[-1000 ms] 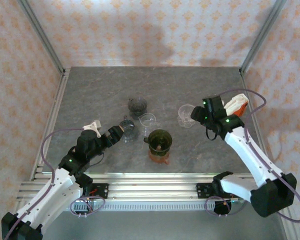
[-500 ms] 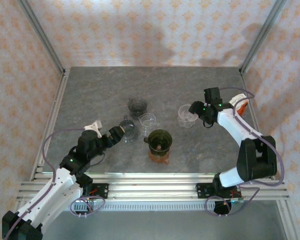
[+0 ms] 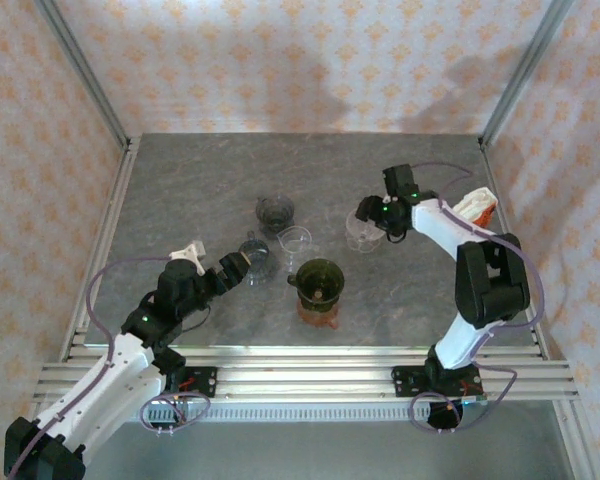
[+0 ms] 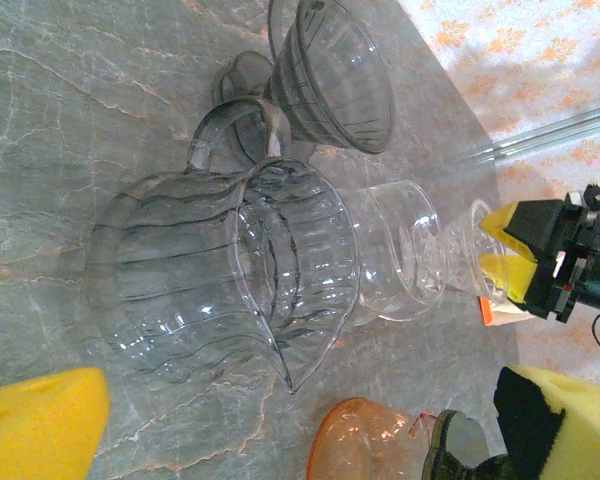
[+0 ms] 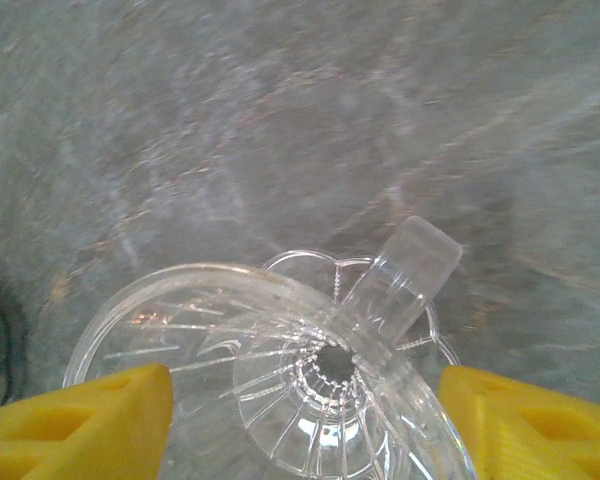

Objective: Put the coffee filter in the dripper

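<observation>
Filter: white, folded, seen at right edge of tabletop against orange piece, apart from right pincer. Clear dripper: ribbed funnel with handle and bottom hole, empty, tabletop seen through it. Right pincer held over it, pads apart, one at each side of rim; contact cannot be told. Left pincer spread wide, ribbed glass jug just ahead, clear of pads. Green dripper seated on orange base at centre. Beaker beside it, contents cannot be told.
</observation>
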`<act>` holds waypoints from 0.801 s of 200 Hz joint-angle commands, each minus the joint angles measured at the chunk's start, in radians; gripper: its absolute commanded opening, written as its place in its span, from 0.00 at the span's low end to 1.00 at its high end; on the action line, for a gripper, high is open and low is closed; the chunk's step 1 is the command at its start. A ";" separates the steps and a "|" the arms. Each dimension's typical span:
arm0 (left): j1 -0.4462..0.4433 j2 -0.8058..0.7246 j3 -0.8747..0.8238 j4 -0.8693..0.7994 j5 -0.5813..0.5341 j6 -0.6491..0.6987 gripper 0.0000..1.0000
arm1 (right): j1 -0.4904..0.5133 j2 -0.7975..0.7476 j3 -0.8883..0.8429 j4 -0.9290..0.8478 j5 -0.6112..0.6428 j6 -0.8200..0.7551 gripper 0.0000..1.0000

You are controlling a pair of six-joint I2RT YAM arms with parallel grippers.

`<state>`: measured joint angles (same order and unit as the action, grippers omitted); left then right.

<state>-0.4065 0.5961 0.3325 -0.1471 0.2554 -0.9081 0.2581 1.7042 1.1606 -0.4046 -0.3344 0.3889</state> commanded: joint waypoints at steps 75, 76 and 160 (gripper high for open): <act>-0.008 -0.039 -0.021 0.013 0.006 0.010 1.00 | -0.074 -0.225 -0.085 -0.073 0.205 0.051 0.73; -0.009 -0.038 -0.021 0.014 0.006 0.010 1.00 | -0.080 -0.229 -0.088 -0.074 0.209 0.051 0.73; -0.007 0.002 -0.030 0.056 0.030 0.020 1.00 | -0.428 -0.351 -0.232 -0.078 0.270 0.093 0.53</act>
<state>-0.4065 0.5846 0.3000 -0.1329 0.2604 -0.9081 -0.1215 1.3327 0.9180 -0.4583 -0.1226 0.4629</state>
